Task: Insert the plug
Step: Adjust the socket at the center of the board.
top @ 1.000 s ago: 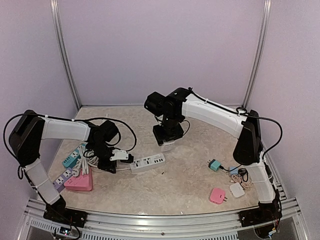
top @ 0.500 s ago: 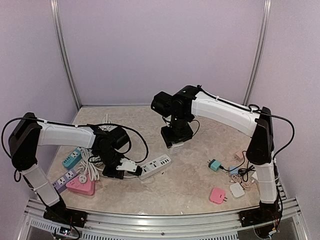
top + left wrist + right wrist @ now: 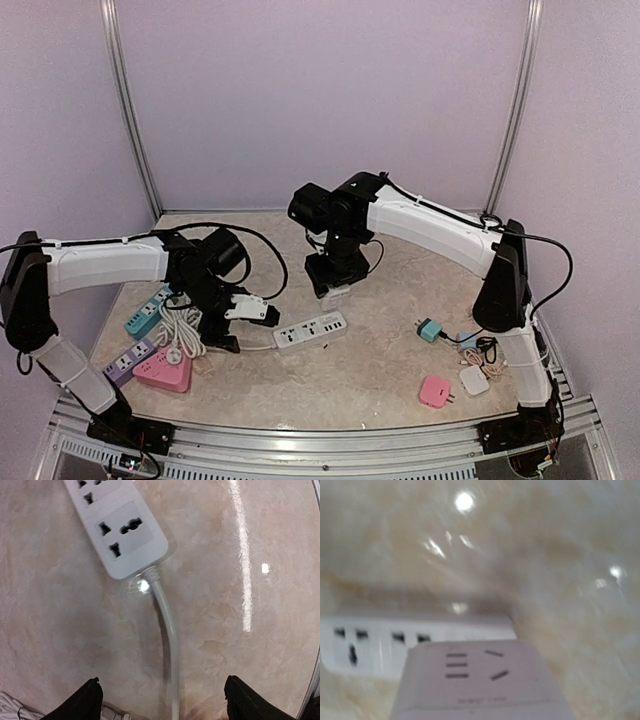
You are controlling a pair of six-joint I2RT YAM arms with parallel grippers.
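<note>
Top external shows the white strip (image 3: 312,330) lying flat near the middle of the desk (image 3: 380,365), with its cord (image 3: 262,346) running off its left end. The left tool (image 3: 240,328) sits low at that end. In the left wrist view its fingers (image 3: 82,707) stand wide apart with the cord (image 3: 170,645) passing between them, touching neither, so we call the left tool (image 3: 167,707) released. The strip's end socket (image 3: 117,530) lies just beyond it.

The right tool (image 3: 335,283) hangs on the far side of the strip, grasping the white plug (image 3: 337,292) at its tip. In the right wrist view the plug (image 3: 475,680) fills the lower frame (the tool's fingers are hidden there), and the strip (image 3: 395,640) lies behind it. The plug is in no socket, and it hangs clear of the desk.

At the near left lie a teal strip (image 3: 145,318), a purple strip (image 3: 125,358) and a pink strip (image 3: 160,372). At the near right are a teal charger (image 3: 430,329), a pink charger (image 3: 436,391) and a white charger (image 3: 473,380).
</note>
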